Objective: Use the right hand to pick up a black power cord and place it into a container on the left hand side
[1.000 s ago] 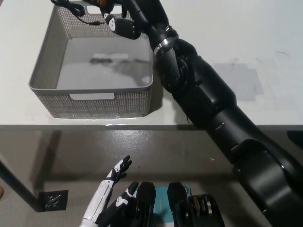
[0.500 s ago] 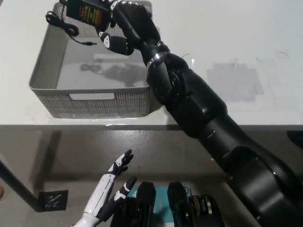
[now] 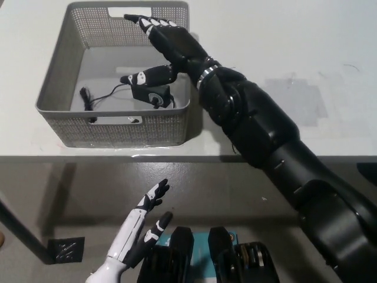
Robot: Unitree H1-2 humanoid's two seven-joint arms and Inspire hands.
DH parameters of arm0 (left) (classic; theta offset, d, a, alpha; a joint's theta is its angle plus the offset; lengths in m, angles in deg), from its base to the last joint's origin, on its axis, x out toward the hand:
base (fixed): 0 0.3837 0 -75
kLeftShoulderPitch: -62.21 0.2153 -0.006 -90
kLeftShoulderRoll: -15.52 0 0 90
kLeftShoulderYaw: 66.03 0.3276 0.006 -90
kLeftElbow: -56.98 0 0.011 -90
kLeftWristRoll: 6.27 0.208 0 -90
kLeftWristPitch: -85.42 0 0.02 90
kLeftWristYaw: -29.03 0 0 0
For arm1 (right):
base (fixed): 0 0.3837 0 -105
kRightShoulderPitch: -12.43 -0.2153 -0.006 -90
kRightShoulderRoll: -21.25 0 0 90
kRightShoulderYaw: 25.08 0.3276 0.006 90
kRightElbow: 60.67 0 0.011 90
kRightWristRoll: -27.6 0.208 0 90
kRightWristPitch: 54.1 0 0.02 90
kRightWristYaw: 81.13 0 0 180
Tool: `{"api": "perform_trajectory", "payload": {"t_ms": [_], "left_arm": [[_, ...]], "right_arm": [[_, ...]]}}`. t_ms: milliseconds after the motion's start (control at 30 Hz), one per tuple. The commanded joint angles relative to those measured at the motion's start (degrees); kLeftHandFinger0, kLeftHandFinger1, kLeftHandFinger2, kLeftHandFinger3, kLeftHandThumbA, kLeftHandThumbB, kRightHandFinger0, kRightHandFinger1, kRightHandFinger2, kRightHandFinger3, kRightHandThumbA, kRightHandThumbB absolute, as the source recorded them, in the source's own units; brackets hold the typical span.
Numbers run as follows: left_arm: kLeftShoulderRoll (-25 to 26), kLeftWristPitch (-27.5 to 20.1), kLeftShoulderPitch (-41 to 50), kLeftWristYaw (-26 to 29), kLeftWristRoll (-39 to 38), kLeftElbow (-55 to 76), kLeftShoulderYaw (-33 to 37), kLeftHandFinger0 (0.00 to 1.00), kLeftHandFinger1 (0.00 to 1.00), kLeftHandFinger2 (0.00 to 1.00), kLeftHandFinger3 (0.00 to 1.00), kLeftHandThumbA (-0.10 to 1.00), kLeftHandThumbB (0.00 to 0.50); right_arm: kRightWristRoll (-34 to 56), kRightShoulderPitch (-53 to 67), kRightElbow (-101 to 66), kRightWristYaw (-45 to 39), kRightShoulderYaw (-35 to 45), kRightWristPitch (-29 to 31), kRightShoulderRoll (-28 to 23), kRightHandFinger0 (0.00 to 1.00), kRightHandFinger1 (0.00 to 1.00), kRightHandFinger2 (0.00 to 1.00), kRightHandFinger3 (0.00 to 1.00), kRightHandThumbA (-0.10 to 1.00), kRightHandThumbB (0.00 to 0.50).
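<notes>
The right hand's fingers [image 3: 150,23] are spread apart and hold nothing; the right hand [image 3: 162,44] hovers over the container [image 3: 115,127], inside its right rim. The black power cord [image 3: 141,94] lies on the container floor, its thin cable trailing left. The white table [image 3: 283,35] right of the container is bare. The left hand [image 3: 141,221] rests low, below the table edge, fingers apart.

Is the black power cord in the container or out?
In: the power cord lies on the container floor, free of the open right hand.
</notes>
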Motion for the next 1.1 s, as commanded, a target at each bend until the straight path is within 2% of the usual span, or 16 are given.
{"api": "perform_trajectory", "payload": {"t_ms": [0, 133, 200, 267, 300, 333, 367, 467, 533, 600, 633, 733, 800, 867, 1000, 1067], "left_arm": [[0.5, -1.9, -0.9, -0.1, 1.3, 0.5, 0.8, 1.00, 1.00, 1.00, 1.00, 0.94, 0.112], [0.6, -1.1, -1.0, -0.1, 1.4, 0.8, 0.9, 1.00, 1.00, 1.00, 1.00, 0.94, 0.113], [0.6, -1.1, -1.1, -0.2, 1.3, 0.9, 1.0, 1.00, 1.00, 1.00, 1.00, 0.93, 0.098], [0.6, -1.3, -1.2, -0.1, 1.5, 0.8, 1.1, 1.00, 1.00, 1.00, 1.00, 0.92, 0.099], [0.7, -1.2, -1.3, -0.1, 1.8, 0.8, 1.1, 1.00, 1.00, 1.00, 1.00, 0.93, 0.117], [0.8, -1.1, -1.3, 0.0, 2.0, 0.8, 1.2, 1.00, 1.00, 1.00, 1.00, 0.94, 0.113], [0.8, -1.2, -1.3, -0.1, 1.9, 0.8, 1.2, 1.00, 1.00, 1.00, 1.00, 0.93, 0.110], [0.7, -0.8, -1.3, -0.2, 1.6, 1.0, 1.1, 1.00, 1.00, 1.00, 1.00, 0.91, 0.113], [0.9, -0.9, -1.7, -0.3, 1.7, 1.0, 1.0, 1.00, 1.00, 1.00, 1.00, 0.91, 0.101], [1.0, -1.3, -1.7, -0.1, 2.0, 0.9, 1.1, 1.00, 1.00, 1.00, 1.00, 0.91, 0.089], [1.0, -1.9, -1.7, -0.2, 1.5, 0.4, 1.0, 1.00, 1.00, 1.00, 1.00, 0.91, 0.096], [1.1, -1.1, -1.6, -0.9, 0.4, 0.5, 0.9, 1.00, 1.00, 1.00, 1.00, 0.93, 0.125], [1.4, -1.0, -1.4, -1.2, 0.2, 0.8, 1.0, 1.00, 1.00, 1.00, 1.00, 0.93, 0.116], [1.5, -1.3, -1.6, -1.0, 1.0, 0.9, 1.0, 1.00, 1.00, 1.00, 1.00, 0.93, 0.112], [1.2, -1.9, -1.5, 0.1, 2.0, 0.2, 0.9, 1.00, 1.00, 1.00, 1.00, 0.98, 0.146], [1.1, -2.2, -1.6, 0.3, 1.8, -0.1, 0.8, 1.00, 1.00, 1.00, 1.00, 0.98, 0.133]], "right_arm": [[2.0, -1.9, -2.4, -4.7, 0.6, -1.6, -1.2, 1.00, 1.00, 1.00, 1.00, 1.00, 0.500], [2.4, -1.9, -2.1, -5.0, 0.8, -1.1, -1.9, 1.00, 1.00, 1.00, 1.00, 1.00, 0.500], [3.3, -1.6, -2.3, -4.7, 1.6, 0.0, -2.3, 1.00, 1.00, 1.00, 1.00, 1.00, 0.500], [6.0, -0.6, -3.4, -4.3, 3.9, 1.5, -2.5, 1.00, 1.00, 1.00, 1.00, 1.00, 0.470], [7.1, 0.0, -5.1, -4.7, 5.0, 1.0, -2.8, 1.00, 1.00, 1.00, 1.00, 1.00, 0.467], [8.2, 0.7, -6.8, -5.1, 6.2, 0.4, -2.9, 1.00, 1.00, 1.00, 1.00, 1.00, 0.466], [9.8, 1.7, -9.4, -5.9, 7.9, -0.7, -3.2, 1.00, 1.00, 1.00, 1.00, 1.00, 0.430], [14.0, 4.2, -16.2, -7.6, 12.3, -3.8, -3.4, 1.00, 1.00, 1.00, 1.00, 1.00, 0.410], [20.6, 5.8, -21.0, -9.7, 17.4, -6.0, -2.9, 1.00, 1.00, 1.00, 1.00, 1.00, 0.444], [28.7, 7.2, -24.8, -12.3, 22.4, -8.2, -1.8, 1.00, 1.00, 1.00, 1.00, 1.00, 0.450], [32.3, 7.7, -26.1, -13.4, 24.3, -8.3, -1.4, 1.00, 1.00, 1.00, 1.00, 1.00, 0.435], [42.0, 10.7, -33.5, -15.6, 29.6, -12.4, -0.2, 1.00, 1.00, 1.00, 1.00, 1.00, 0.464], [44.5, 12.6, -36.9, -15.7, 30.9, -12.1, -0.3, 1.00, 1.00, 1.00, 1.00, 1.00, 0.495], [46.8, 14.5, -40.3, -16.0, 32.1, -12.1, -0.8, 1.00, 1.00, 1.00, 1.00, 1.00, 0.497], [50.0, 18.9, -47.8, -15.3, 34.0, -13.5, -2.0, 1.00, 1.00, 1.00, 1.00, 1.00, 0.500], [51.4, 21.8, -51.6, -15.3, 34.6, -14.2, -2.5, 1.00, 1.00, 1.00, 1.00, 1.00, 0.498]]}}
